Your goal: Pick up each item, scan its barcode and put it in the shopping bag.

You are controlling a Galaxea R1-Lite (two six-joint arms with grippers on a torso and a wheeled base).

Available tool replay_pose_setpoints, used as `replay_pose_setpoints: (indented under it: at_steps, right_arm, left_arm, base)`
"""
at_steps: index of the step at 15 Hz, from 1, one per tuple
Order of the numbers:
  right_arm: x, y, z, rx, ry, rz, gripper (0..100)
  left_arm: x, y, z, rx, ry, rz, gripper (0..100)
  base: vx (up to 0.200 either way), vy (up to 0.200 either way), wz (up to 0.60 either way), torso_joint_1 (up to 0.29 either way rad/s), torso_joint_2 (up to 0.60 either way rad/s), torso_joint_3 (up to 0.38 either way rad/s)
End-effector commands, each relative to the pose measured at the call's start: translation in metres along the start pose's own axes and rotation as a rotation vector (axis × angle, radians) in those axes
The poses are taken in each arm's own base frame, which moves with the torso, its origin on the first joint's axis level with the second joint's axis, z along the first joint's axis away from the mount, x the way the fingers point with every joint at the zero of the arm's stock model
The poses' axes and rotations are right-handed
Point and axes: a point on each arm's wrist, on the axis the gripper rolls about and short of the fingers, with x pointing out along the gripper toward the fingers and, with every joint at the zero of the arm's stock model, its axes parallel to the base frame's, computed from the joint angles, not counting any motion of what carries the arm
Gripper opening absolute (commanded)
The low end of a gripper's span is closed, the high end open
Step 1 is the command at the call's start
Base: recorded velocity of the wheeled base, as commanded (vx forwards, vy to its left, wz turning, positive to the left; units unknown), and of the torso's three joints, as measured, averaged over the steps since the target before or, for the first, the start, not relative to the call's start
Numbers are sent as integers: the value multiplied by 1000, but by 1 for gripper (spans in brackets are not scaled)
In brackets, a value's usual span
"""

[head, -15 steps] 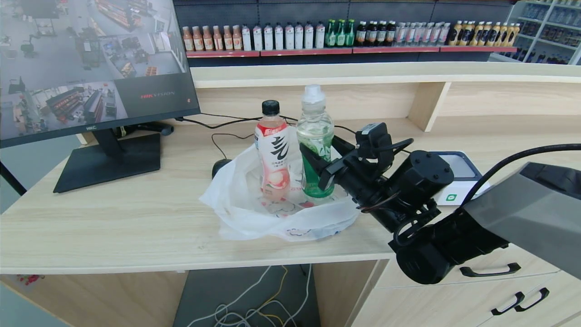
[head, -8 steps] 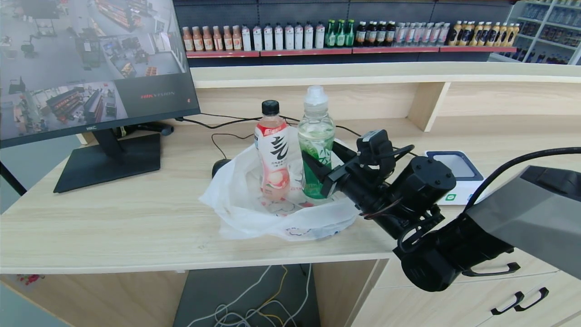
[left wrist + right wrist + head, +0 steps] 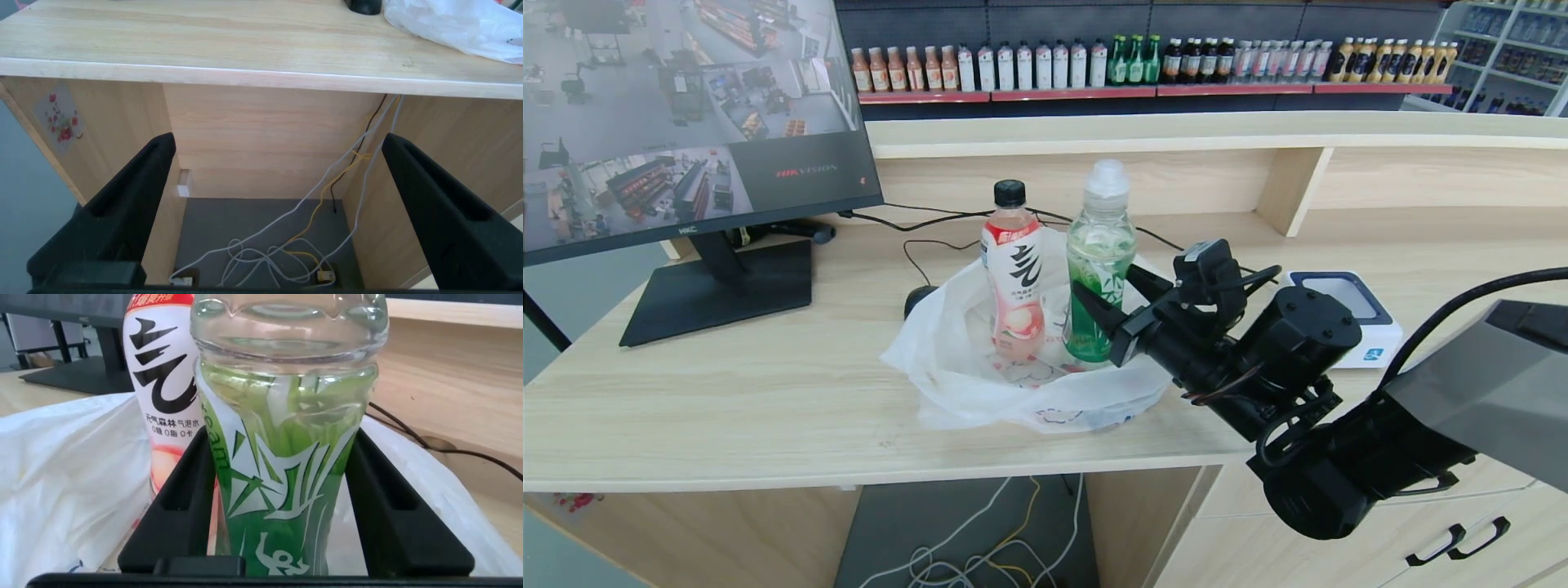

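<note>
The green bottle (image 3: 1099,269) stands inside the open mouth of the white bag (image 3: 956,376), leaning with its cap tipped toward the robot's right. The right tool (image 3: 1104,284) is clenched around its lower body, one finger on each side of the label. I cannot tell whether its base rests on the bag or hangs just clear of it.

Just beside it, on the left, the pink bottle (image 3: 1013,269) stands upright in the same bag, the two nearly touching. The scanner (image 3: 1339,306) sits on the tabletop (image 3: 727,408) to the right of the bag, behind the arm. The left tool (image 3: 278,147) hangs released, fingers spread wide, just off the tabletop's front edge and a little above it.

The likeliest trouble is the lean. If the tool lets go while the bottle is tilted on soft, crumpled plastic, it could topple and roll out. A swing leftward would knock the pink bottle over. The smooth, narrow-waisted bottle could also slip in the grip, and a finger could snag the bag's loose rim and drag it.
</note>
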Motion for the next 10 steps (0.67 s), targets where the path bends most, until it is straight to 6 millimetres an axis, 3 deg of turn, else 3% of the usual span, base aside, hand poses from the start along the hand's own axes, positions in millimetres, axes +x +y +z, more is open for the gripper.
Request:
replay_pose_setpoints:
  at_steps: [1,9,10]
  right_arm:
    - [-1,0,2,-1,-4,1,0]
    - [4,-1,-9,2,7,-3,0]
    - [5,-4,-8,-1,2,-9,100]
  left_arm:
    - [0,0,0,0,0,0,100]
    - [0,0,0,0,0,2,100]
    - [0,0,0,-2,0,2,100]
  base:
    - [0,0,0,0,0,0]
    - [0,0,0,0,0,0]
    - [0,0,0,0,0,0]
